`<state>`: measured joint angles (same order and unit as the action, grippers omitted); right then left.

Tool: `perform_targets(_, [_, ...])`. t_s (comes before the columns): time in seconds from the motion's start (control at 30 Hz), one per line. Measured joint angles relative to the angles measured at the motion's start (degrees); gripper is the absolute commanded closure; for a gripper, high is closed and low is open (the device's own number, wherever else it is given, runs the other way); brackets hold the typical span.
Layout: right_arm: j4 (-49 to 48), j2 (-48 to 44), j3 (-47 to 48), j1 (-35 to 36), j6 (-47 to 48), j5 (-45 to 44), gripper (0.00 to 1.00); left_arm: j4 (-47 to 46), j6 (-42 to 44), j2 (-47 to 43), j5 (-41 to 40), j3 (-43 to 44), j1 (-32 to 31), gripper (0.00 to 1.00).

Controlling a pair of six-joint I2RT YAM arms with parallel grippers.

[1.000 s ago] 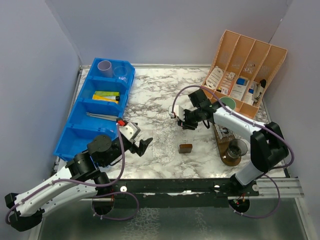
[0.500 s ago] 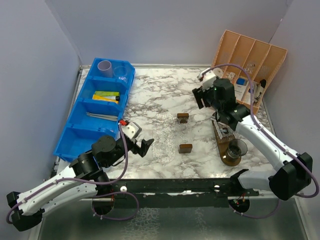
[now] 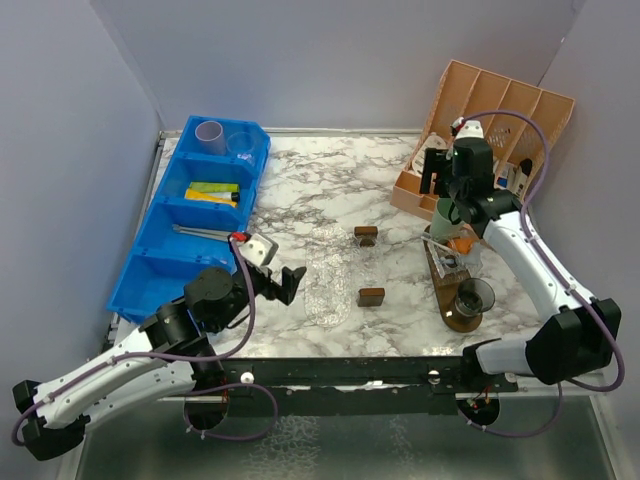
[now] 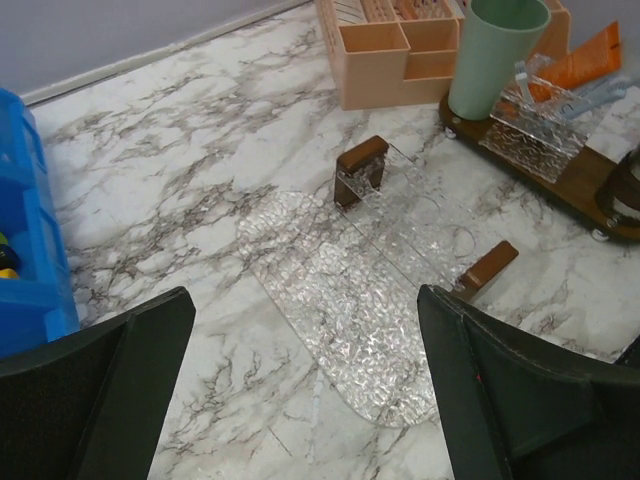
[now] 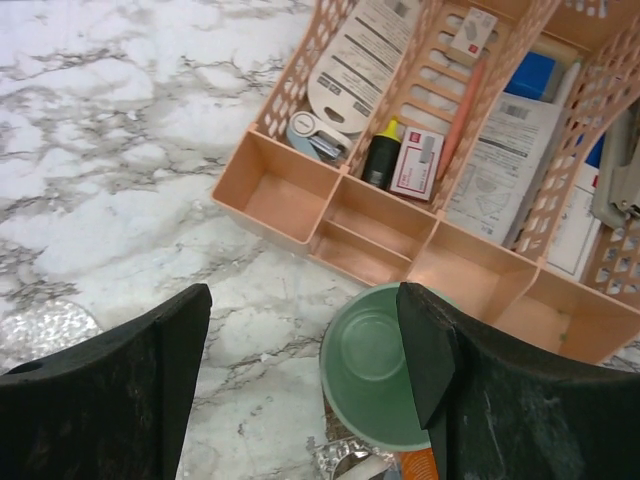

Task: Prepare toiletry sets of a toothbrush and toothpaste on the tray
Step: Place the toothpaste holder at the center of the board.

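Observation:
A mint green cup [image 3: 447,215] stands empty on the far end of a wooden tray [image 3: 457,318]; it also shows in the right wrist view [image 5: 372,375] and the left wrist view [image 4: 493,55]. An orange tube [image 3: 462,243] lies beside it. A smoky dark cup [image 3: 474,297] stands at the tray's near end. My right gripper [image 3: 435,178] is open, above and just left of the mint cup [image 5: 300,370]. My left gripper [image 3: 281,284] is open and empty, high over the marble [image 4: 310,390]. A lilac cup [image 3: 210,133], a clear cup [image 3: 241,140], tubes [image 3: 212,192] and toothbrushes [image 3: 205,232] lie in the blue bin.
A clear textured tray [image 3: 333,285] with two brown handles lies mid-table [image 4: 380,290], just ahead of my left gripper. The blue bin [image 3: 150,262] runs along the left. A peach organizer [image 3: 500,100] with packets leans at the back right [image 5: 285,195].
My right arm has swung from the middle of the table to the back right, over the mint cup. The clear tray's far handle is now uncovered. My left gripper has barely shifted.

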<state>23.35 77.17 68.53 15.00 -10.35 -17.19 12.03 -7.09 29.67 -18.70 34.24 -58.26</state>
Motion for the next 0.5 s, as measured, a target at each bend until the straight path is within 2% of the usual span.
perform_targets(0.2, [-0.4,-3.5,0.1,0.1,-0.6,5.6,0.23,-2.7,1.2,6.7,-8.1,4.8,0.0,0.01])
perform_targets(0.3, [-2.9,-6.1,-0.7,0.1,-0.9,8.3,0.21,-4.7,3.2,13.9,-11.0,9.0,1.9,0.01])
perform_targets(0.43, [-12.8,-13.1,-9.1,0.1,-1.5,13.0,0.17,-5.4,2.7,26.2,-8.8,17.6,12.9,0.01])
perform_targets(0.5, [-16.7,-16.3,-14.8,0.1,-1.6,14.3,0.17,-4.2,0.3,32.0,-5.9,22.0,21.9,0.01])
